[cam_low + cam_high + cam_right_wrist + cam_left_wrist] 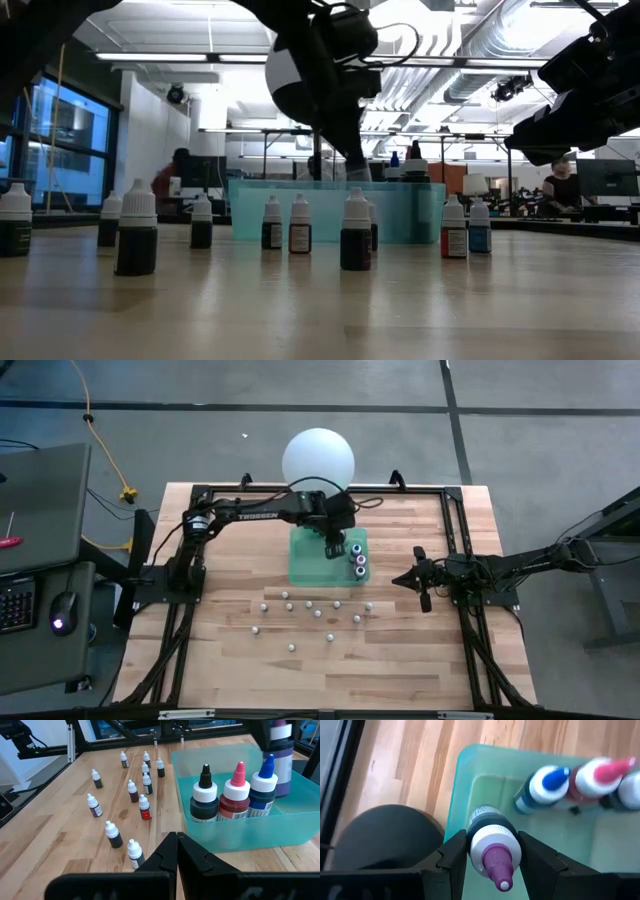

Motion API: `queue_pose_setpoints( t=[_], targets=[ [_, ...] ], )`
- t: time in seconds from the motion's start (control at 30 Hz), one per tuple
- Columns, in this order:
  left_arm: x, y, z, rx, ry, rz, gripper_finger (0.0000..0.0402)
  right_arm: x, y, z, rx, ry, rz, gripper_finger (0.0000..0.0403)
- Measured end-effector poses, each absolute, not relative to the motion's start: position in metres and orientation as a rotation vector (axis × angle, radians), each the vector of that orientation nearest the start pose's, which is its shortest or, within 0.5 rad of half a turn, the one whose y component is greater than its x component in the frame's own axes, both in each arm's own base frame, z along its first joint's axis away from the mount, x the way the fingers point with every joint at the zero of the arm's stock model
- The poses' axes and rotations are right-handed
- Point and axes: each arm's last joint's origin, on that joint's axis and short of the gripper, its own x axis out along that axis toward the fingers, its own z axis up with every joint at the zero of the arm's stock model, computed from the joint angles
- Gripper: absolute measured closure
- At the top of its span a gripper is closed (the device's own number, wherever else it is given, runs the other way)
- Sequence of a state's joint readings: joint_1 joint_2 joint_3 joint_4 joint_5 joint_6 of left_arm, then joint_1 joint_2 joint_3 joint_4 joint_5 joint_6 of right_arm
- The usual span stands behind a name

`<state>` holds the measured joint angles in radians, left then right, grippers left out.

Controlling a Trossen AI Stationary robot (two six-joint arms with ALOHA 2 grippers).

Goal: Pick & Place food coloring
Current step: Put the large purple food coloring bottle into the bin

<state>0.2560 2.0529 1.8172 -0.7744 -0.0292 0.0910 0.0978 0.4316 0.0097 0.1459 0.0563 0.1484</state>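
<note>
The left gripper [492,851] pinches a purple-tipped bottle [492,847] by its neck and holds it over the green tray [302,560], so the placing step is in hand. Three bottles already stand in the tray: black [204,797], pink [236,795] and blue [262,790], close together in a row. My judgement: the next move calls for lowering the purple one upright beside the blue bottle, then spreading the fingers without knocking the row.

The right gripper [176,851] waits pressed together over the worktop's [400,670] right side, holding nothing.

The left wrist view shows the grip itself, fingers on either side of the white collar. The right wrist view shows the held bottle hanging clear above the tray's far side, and many small dropper bottles [114,834] scattered on the worktop nearby. The high view places the tray at the foot of a white sphere [318,457]. The low view shows the tops of the tray's contents above its wall.
</note>
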Motion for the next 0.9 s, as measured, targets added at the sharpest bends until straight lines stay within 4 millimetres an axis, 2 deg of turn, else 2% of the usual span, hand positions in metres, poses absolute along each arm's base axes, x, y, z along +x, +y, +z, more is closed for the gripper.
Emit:
queue_pose_setpoints(
  t=[0.23, 0.47, 0.67, 0.9],
  targets=[
    [0.438, 0.114, 0.261, -0.17, 0.915, 0.268, 0.0259, 0.121, 0.01, 0.142, 0.126, 0.277, 0.02, 0.0402],
    [0.44, 0.111, 0.262, -0.335, 0.887, 0.305, 0.0259, 0.121, 0.01, 0.142, 0.126, 0.277, 0.02, 0.0402],
    [0.446, 0.104, 0.26, -0.342, 0.861, 0.286, 0.0259, 0.121, 0.01, 0.142, 0.126, 0.277, 0.02, 0.0402],
    [0.451, 0.095, 0.244, -0.213, 0.928, 0.256, 0.0259, 0.121, 0.01, 0.142, 0.126, 0.277, 0.021, 0.0402]
  ],
)
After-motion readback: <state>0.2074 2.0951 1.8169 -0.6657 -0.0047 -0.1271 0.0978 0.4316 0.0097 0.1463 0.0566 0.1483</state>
